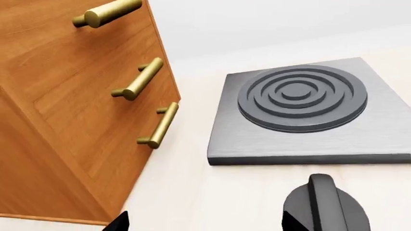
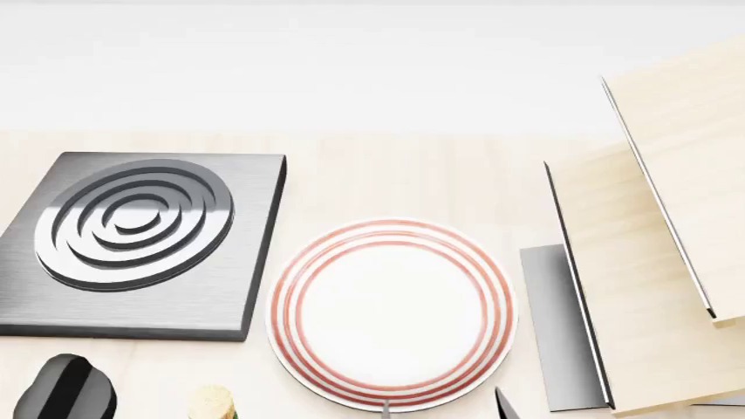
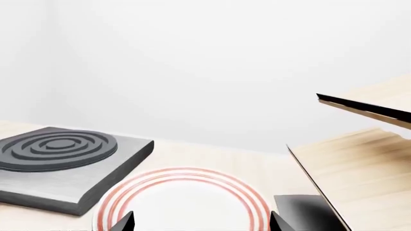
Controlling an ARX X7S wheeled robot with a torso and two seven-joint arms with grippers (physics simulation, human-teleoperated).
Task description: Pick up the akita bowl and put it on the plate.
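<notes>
At the head view's lower centre the plate (image 2: 392,314) lies bare on the pale table (image 2: 385,179), the right fingers (image 3: 126,221) apart at its near edge, the bowl and left fingers not visible, with the grey burner (image 2: 134,240) left and light wooden panels (image 2: 652,262) right.

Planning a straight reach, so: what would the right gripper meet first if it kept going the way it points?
Probably the plate: it lies directly between the right gripper's fingertips, on the counter ahead. Beyond it only bare counter and wall show, though depth is hard to judge.
</notes>
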